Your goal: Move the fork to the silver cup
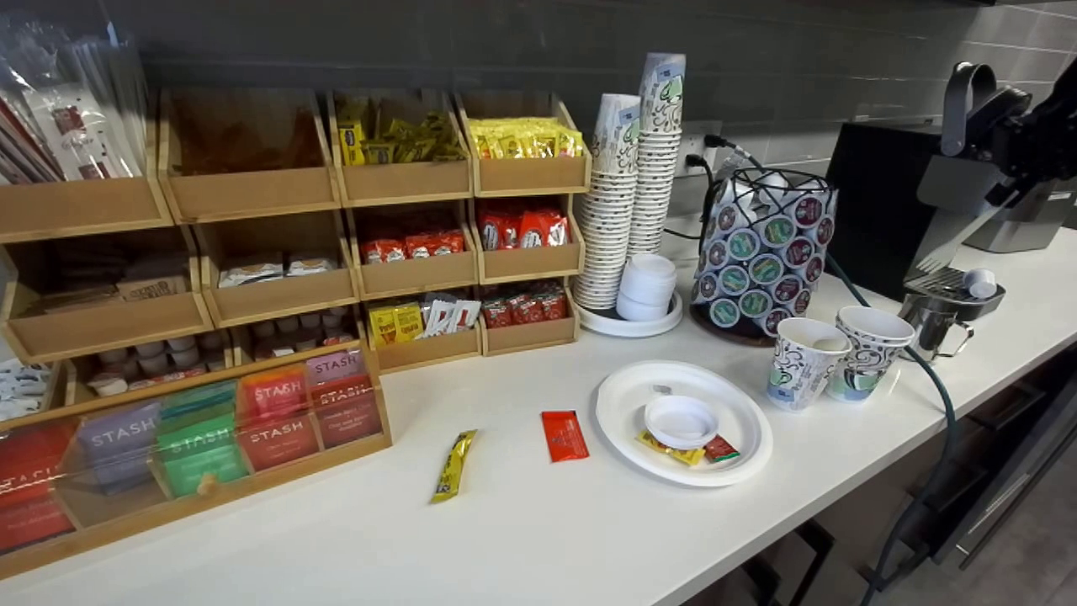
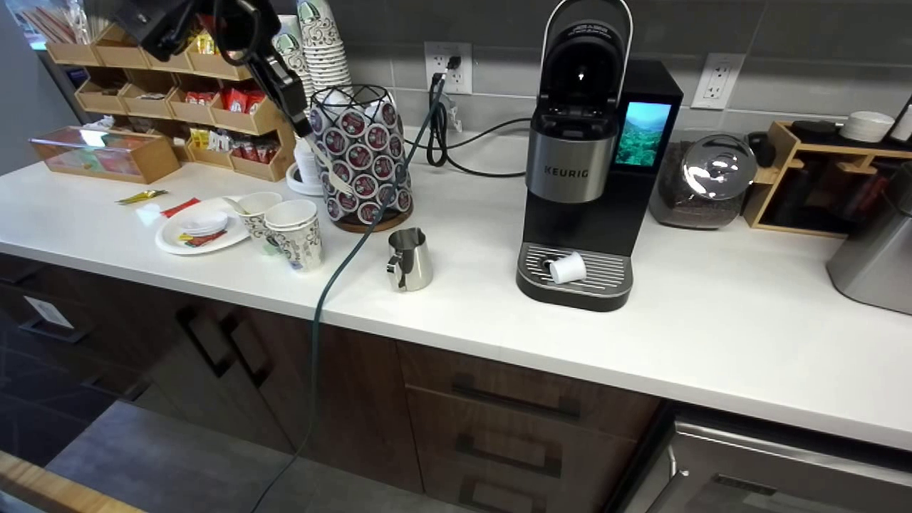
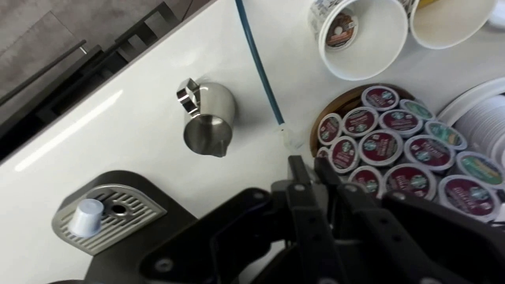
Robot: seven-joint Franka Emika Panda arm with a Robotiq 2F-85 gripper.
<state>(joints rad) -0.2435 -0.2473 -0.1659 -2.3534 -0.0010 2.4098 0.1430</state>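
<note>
While pincer (image 3: 308, 161) clenches fork (image 1: 957, 241) — silver cup (image 2: 415, 263) upright; paper cup (image 3: 380, 45) holds coffee pod (image 3: 340, 32), wire basket (image 3: 348, 98) many more.

Hazy fork (image 3: 292, 139), apparently in gripper (image 3: 309, 161), apart from silver cup (image 3: 215, 108).

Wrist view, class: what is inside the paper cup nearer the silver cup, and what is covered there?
A pod with a brownish printed lid sits inside the paper cup, lid facing the camera. The pod's underside, and anything beneath it, cannot be seen.
</note>
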